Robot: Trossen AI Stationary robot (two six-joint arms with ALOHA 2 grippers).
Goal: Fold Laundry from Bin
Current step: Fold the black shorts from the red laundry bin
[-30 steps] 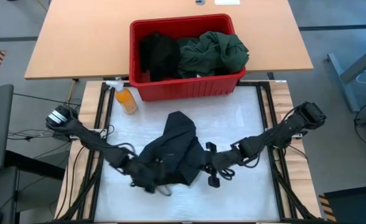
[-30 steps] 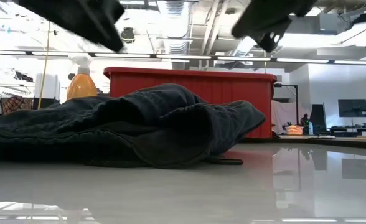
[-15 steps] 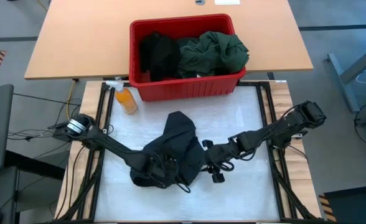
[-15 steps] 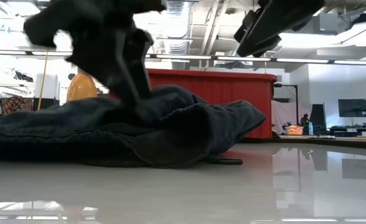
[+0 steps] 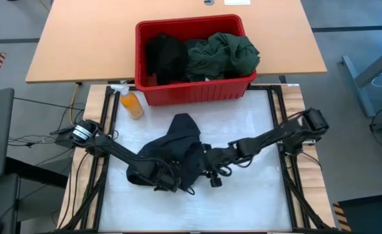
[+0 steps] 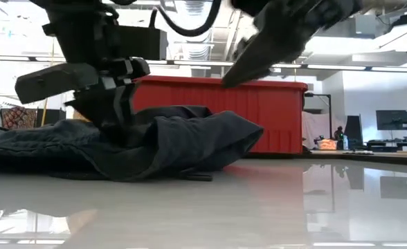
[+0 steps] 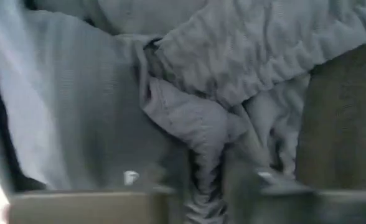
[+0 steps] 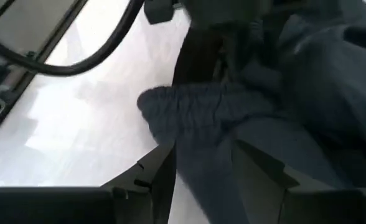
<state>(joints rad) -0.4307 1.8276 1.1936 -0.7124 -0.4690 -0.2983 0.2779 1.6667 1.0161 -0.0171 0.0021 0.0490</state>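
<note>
A near-black garment (image 5: 177,151) lies crumpled on the white mat in front of the red bin (image 5: 197,91). The bin holds a dark green shirt (image 5: 222,55) and black clothes (image 5: 164,57). My left gripper (image 5: 160,178) is down on the garment's near left part, shut on it; it also shows in the low view (image 6: 110,114). My right gripper (image 5: 208,174) is open just above the garment's near right edge. In the right wrist view its fingers (image 8: 161,177) stand either side of a ribbed hem (image 8: 201,106). My left gripper pinches a bunched fold of the garment (image 7: 206,163) between its two fingers, coming from above and pointing down. How many layers it has does not show. The rest of the garment lies slack on the mat (image 6: 190,142).
An orange spray bottle (image 5: 131,103) stands at the bin's near left corner. Black frame rails (image 5: 283,130) run along the mat's sides. Bare mat lies at the right (image 5: 256,188) and along the near edge. The tan tabletop (image 5: 80,45) carries the bin's far part.
My left gripper has come down onto the garment and shut on it. The garment's right end has slid left and bunched up. My right gripper has followed toward the left and tipped downward.
</note>
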